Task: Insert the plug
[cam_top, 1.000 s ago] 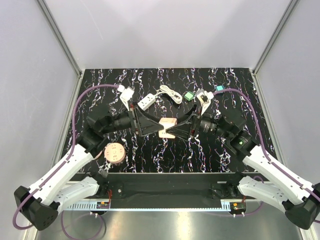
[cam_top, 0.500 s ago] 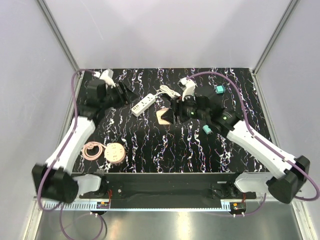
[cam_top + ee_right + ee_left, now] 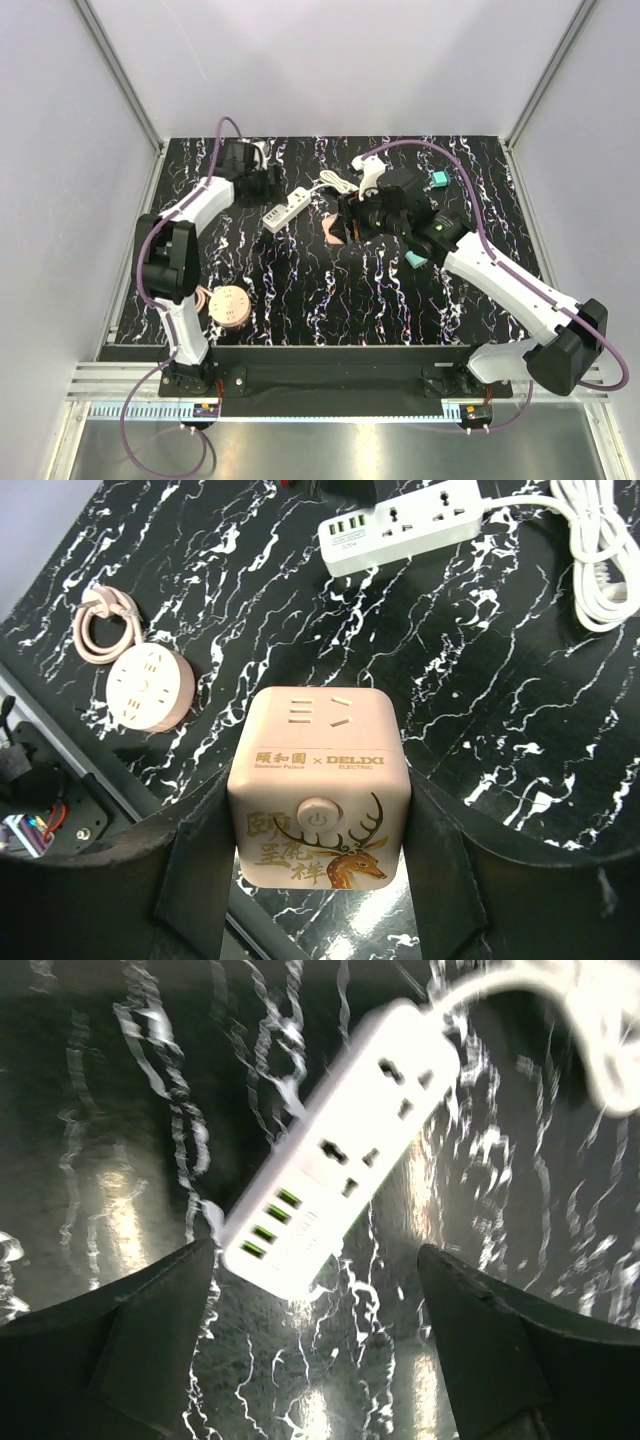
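Whereas a second ago both grippers were meeting over one block in mid-table, in the overhead view the left gripper [image 3: 262,186] is now sitting far out at the back left. Its tips are lying just off one end of the white power strip [image 3: 285,209]. The right gripper [image 3: 343,222] is carrying the pink cube socket [image 3: 331,229] alone, with the strip just beyond its tips. The shared hold is looking finished, and each arm is tending one socket block.

Through the left wrist camera, the left gripper [image 3: 315,1345] is standing wide open with nothing between its fingers [image 3: 130,1345]. The strip is lying just ahead of the tips, its green-port end nearest them, and nothing is touching it.

Through the right wrist camera, the right gripper [image 3: 320,875] is standing partly closed, pressing both flanks of the cube and seemingly holding it clear of the table [image 3: 520,770]. Ahead and to its left, a round pink socket [image 3: 148,688] is resting with its coiled lead [image 3: 100,620]. The strip is lying farther ahead, and a bundled white cable [image 3: 598,570] is lying ahead to the right.

As for the plug, I am not making it out for certain. Neither gripper is holding one, so insertion is still waiting.
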`<state>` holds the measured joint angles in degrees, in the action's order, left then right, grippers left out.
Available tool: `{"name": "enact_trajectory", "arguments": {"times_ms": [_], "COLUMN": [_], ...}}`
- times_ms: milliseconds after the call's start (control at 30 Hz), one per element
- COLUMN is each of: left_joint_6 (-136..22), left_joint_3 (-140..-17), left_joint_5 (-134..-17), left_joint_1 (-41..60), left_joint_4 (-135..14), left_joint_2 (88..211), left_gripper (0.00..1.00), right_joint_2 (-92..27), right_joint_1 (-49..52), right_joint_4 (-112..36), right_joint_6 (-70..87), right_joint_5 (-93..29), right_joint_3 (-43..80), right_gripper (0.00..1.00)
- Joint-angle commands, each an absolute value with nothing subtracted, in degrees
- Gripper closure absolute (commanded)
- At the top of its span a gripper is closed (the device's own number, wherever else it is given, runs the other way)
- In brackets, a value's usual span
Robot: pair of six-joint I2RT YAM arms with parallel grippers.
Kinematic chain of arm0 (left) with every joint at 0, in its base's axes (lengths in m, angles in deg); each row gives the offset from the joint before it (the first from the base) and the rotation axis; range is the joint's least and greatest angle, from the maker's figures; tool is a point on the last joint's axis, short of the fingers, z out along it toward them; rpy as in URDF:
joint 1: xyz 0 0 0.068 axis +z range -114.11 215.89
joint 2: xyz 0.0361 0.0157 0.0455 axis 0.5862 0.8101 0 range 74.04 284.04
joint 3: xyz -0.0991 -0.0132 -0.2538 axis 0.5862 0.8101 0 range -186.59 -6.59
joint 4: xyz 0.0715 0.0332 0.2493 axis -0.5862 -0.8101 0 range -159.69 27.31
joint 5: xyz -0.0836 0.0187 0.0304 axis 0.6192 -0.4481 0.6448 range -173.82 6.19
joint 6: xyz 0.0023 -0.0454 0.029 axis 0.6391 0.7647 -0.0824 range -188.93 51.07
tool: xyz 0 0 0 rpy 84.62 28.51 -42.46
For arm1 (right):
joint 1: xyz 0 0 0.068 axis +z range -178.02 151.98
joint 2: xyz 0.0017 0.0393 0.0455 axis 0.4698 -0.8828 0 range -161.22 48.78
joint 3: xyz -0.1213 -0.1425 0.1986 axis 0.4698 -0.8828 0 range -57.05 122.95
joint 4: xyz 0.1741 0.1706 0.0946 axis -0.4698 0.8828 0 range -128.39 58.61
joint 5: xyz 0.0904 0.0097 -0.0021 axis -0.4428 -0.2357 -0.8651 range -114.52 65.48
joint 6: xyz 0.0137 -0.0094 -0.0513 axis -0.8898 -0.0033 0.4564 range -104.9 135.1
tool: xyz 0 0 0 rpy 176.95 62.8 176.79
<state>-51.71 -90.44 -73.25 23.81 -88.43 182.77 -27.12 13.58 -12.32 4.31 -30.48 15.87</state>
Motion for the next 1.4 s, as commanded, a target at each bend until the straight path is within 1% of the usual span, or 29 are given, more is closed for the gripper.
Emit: {"name": "enact_trajectory", "arguments": {"times_ms": [0, 167, 367, 567, 633, 700, 733, 767, 833, 867, 967, 1067, 1200, 1267, 1333, 1367], "left_joint_6": [-59.3, -61.8, -64.5, -68.5, -68.6, -68.6, -68.6, -69.8, -70.2, -69.9, -69.3, -69.4, -71.4, -72.0, -71.6, -71.3], "left_joint_3": [-91.8, -92.0, -93.1, -94.0, -94.2, -94.7, -94.6, -94.7, -94.4, -93.3, -90.0, -85.4, -80.9, -78.3, -77.5, -77.5], "left_joint_5": [-79.1, -78.9, -83.4, -85.2, -84.3, -82.4, -82.1, -81.3, -79.7, -79.3, -79.1, -80.3, -82.7, -82.7, -82.6, -83.3], "left_joint_1": [21.0, 20.1, 18.5, 16.8, 16.8, 16.6, 16.5, 16.1, 15.3, 14.9, 12.4, 9.0, 3.7, 2.4, 1.6, 1.4], "left_joint_4": [-89.1, -89.0, -89.4, -89.5, -89.5, -89.8, -89.8, -89.8, -89.8, -89.8, -89.1, -86.6, -84.8, -83.4, -83.0, -83.1], "left_joint_2": [182.8, 186.1, 189.4, 191.7, 192.3, 192.5, 192.3, 192.1, 190.9, 190.2, 186.4, 182.0, 179.2, 178.3, 177.6, 177.5], "left_gripper": [0.12, 0.12, 0.12, 0.10, 0.14, 0.20, 0.33, 0.44, 0.60, 0.71, 0.86, 0.90, 0.92, 0.92, 0.84, 0.76], "right_joint_2": [-24.1, -22.8, -20.4, -18.5, -18.0, -17.8, -17.7, -17.4, -17.2, -17.0, -16.1, -15.0, -13.2, -12.2, -11.9, -11.9], "right_joint_1": [13.4, 13.3, 13.2, 13.3, 13.3, 13.3, 13.2, 13.2, 13.2, 13.3, 13.3, 13.3, 13.1, 12.9, 12.5, 12.3], "right_joint_4": [-14.7, -15.4, -15.7, -16.1, -16.2, -16.2, -16.2, -16.2, -16.2, -16.2, -16.2, -16.1, -15.5, -14.9, -14.5, -14.1], "right_joint_6": [6.0, 6.4, 6.4, 5.7, 5.5, 5.5, 5.4, 5.6, 5.7, 5.6, 4.9, 4.0, 4.2, 4.8, 5.8, 6.1], "right_joint_5": [-28.7, -29.4, -29.4, -29.6, -29.7, -29.6, -29.5, -29.3, -28.4, -28.1, -27.7, -26.4, -24.9, -22.2, -20.5, -20.3], "right_joint_3": [15.5, 14.7, 13.5, 11.8, 11.3, 11.0, 10.9, 10.7, 10.4, 9.6, 7.1, 5.5, 4.6, 4.2, 3.6, 3.7], "right_gripper": [1.00, 1.00, 1.00, 1.00, 1.00, 1.00, 1.00, 1.00, 1.00, 1.00, 1.00, 1.00, 1.00, 1.00, 1.00, 1.00]}}
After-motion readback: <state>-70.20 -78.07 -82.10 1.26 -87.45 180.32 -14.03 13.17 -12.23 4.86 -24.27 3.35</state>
